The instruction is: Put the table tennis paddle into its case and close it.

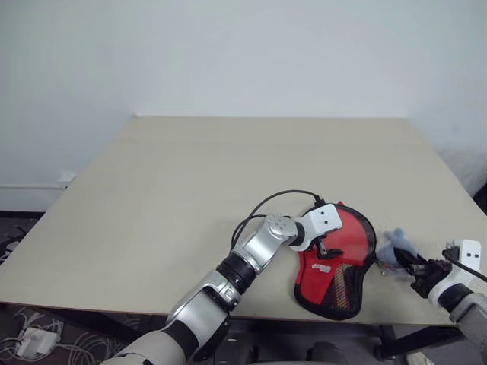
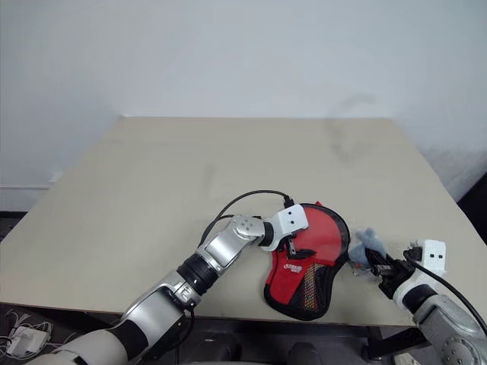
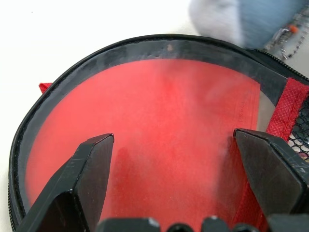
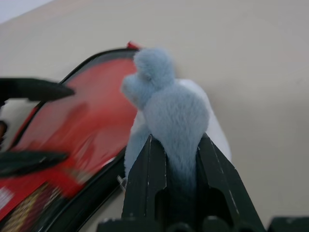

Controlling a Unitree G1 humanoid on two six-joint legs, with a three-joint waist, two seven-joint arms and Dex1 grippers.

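A red paddle-shaped case [image 1: 338, 262] is lying flat near the front edge of a wide beige counter [image 1: 190, 190], toward the robot's right side, its round end pointing away from the robot and its dark striped narrow end pointing toward the front edge. A white logo is showing on the red fabric, and a black edge is running around the outline. The left gripper [image 1: 326, 245] is reaching across from the left and hovering over the round part of the case, its two black fingers [image 3: 79, 181] standing spread wide apart, with red fabric showing between them; whether the tips are touching the fabric is hard to tell. Just to the right of the case, a small light-blue plush charm [image 4: 169, 111] is sitting at the case's black edge, apparently joined to it by a small chain. The right gripper [image 2: 386, 270] is coming in low from the front right corner, its fingers [image 4: 145, 188] pressed together and pinching the lower part of the charm. The table tennis paddle itself is not to be made out; it may be lying inside the case. A plain white wall is rising behind the counter.
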